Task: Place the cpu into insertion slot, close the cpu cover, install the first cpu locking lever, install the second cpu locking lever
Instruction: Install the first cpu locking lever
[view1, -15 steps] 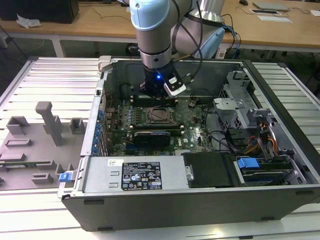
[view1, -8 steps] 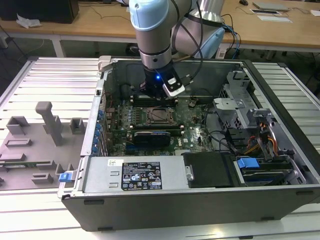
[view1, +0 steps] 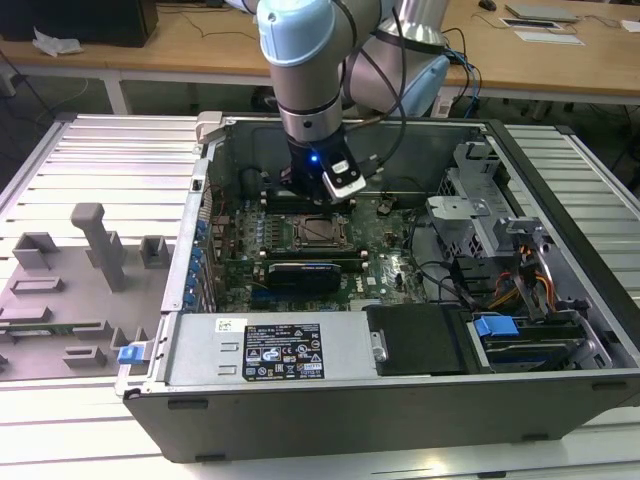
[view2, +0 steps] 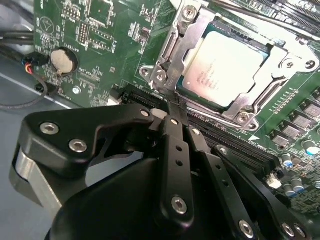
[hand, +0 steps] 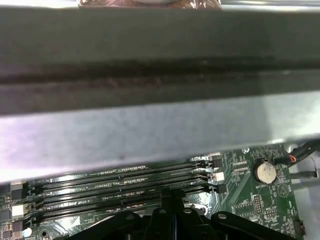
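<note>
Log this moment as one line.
silvery square cpu: seated in slot | silver metal frame cover: closed over it | black gripper: shut, empty, beside socket

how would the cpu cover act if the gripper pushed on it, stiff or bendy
Probably fairly stiff: the cpu cover looks like stamped metal plate, lying flat over the cpu. Its frame arms are thin around the cut-out, so a hard off-centre push might flex it slightly. It seems pinned at the corners by screws, so it would likely not slide.
</note>
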